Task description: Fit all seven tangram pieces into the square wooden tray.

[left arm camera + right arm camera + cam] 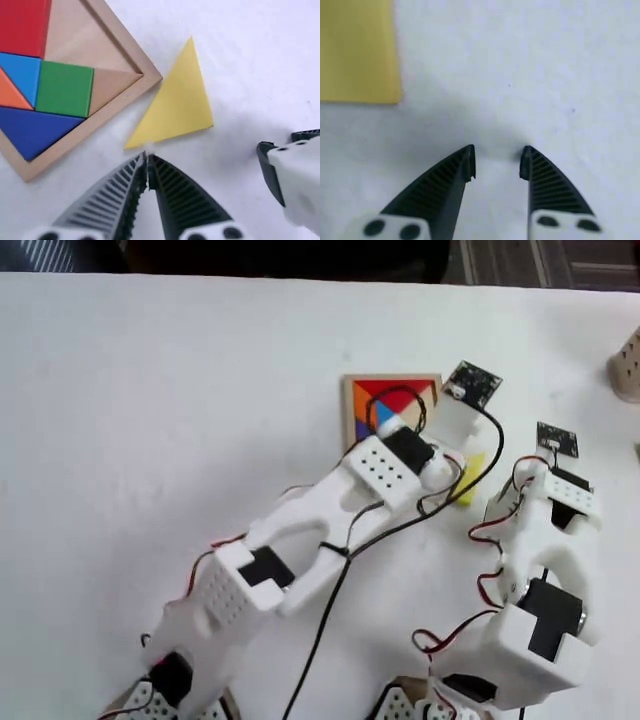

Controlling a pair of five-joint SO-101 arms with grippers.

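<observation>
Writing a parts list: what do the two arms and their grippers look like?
The left arm and right arm are white shells with black motor blocks and loose red and black cables. The left gripper and right gripper are dark, ribbed and pointed, on white bases.

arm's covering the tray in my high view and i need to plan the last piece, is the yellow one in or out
Observer: Out. The yellow triangle lies flat on the table, beside an outer corner of the wooden tray.
Operator: any room in the tray
Observer: Yes, bare wood shows in that corner, next to the green square.
Operator: are either jaws holding anything
Observer: No. The left jaws are shut and empty, with their tips next to a corner of the triangle. The right jaws are open over bare table.
</observation>
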